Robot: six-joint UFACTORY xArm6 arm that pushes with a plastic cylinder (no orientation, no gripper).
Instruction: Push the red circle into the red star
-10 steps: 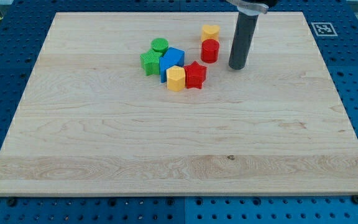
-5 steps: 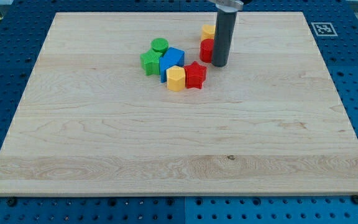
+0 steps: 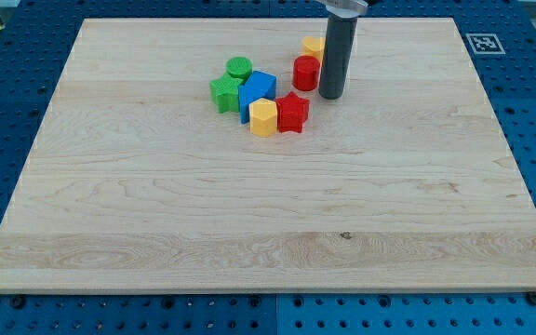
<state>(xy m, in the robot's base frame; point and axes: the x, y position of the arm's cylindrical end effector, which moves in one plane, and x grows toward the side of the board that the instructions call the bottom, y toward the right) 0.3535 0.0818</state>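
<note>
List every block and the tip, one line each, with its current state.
red circle: upright, tip at its right, apart from red star
red star: flat, touching yellow hexagon
yellow hexagon: against blue block
blue block: mid-cluster
green star: cluster's left
green circle: upright
yellow block: behind red circle
my tip: on board

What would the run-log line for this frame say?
tip: my tip at the view's right of red circle, touching or nearly | red star: apart from circle, toward the view's bottom | goal: not met
</note>
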